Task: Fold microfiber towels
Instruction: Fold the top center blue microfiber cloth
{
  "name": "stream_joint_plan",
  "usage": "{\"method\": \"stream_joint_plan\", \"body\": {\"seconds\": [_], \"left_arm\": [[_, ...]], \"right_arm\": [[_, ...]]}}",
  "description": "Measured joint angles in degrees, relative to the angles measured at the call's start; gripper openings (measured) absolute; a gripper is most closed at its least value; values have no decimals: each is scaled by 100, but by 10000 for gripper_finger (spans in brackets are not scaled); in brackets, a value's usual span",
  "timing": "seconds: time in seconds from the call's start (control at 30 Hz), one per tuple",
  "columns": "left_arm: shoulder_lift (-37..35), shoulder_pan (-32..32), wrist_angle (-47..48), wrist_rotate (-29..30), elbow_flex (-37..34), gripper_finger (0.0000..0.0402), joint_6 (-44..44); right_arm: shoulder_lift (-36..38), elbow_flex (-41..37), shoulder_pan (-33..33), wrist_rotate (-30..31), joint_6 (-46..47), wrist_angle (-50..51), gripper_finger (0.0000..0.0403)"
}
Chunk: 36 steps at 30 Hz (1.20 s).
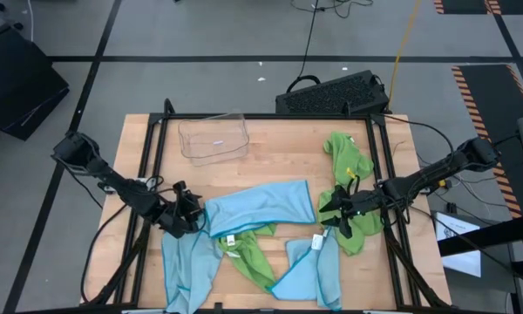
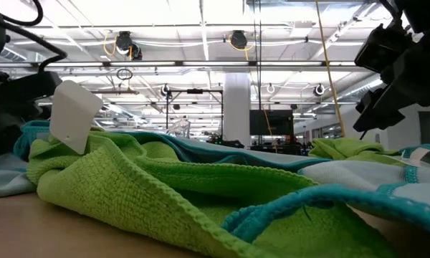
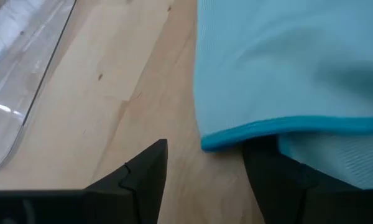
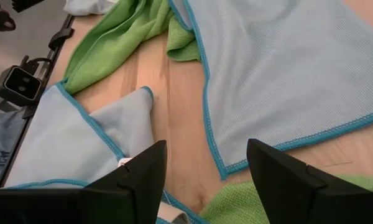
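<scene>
Now, left to right: your left pincer (image 1: 188, 212) low at left edge of wide blue towel (image 1: 261, 206), fingers parted, one under corner hem, nothing clamped. Clear tray (image 1: 214, 138) behind. Green towel (image 1: 251, 257) and small blue towel (image 1: 312, 270) crumpled near front of worktop (image 1: 270, 148). Right pincer (image 1: 335, 208) open, empty, near that towel's right edge. Step, by my reading: seizing edges before folding. Next: close left on hem, keep right still.

Grey floor (image 1: 200, 35) with dark seams surrounded the wooden surface (image 1: 270, 148); beyond it, a white pillar (image 2: 237, 107) stood under bright ceiling strip lights (image 2: 201, 21).
</scene>
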State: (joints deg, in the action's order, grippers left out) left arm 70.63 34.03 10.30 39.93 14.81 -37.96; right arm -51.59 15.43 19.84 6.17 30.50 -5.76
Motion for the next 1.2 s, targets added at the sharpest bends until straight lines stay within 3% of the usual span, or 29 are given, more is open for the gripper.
{"method": "stream_joint_plan", "body": {"seconds": [0.2, 0.53, 0.83, 1.2], "left_arm": [[227, -38, -252, 19, 7, 169, 309], [347, -134, -223, 118, 4, 11, 764], [10, -134, 376, 500, 4, 7, 897], [-57, -134, 570, 732, 42, 66, 484]], "right_arm": [[-2, 1, 0, 2, -16, 0, 214], [-2, 1, 0, 4, -18, 0, 214], [0, 3, -4, 170, -140, 0, 214], [-2, 3, -2, 313, -127, 0, 214]]}}
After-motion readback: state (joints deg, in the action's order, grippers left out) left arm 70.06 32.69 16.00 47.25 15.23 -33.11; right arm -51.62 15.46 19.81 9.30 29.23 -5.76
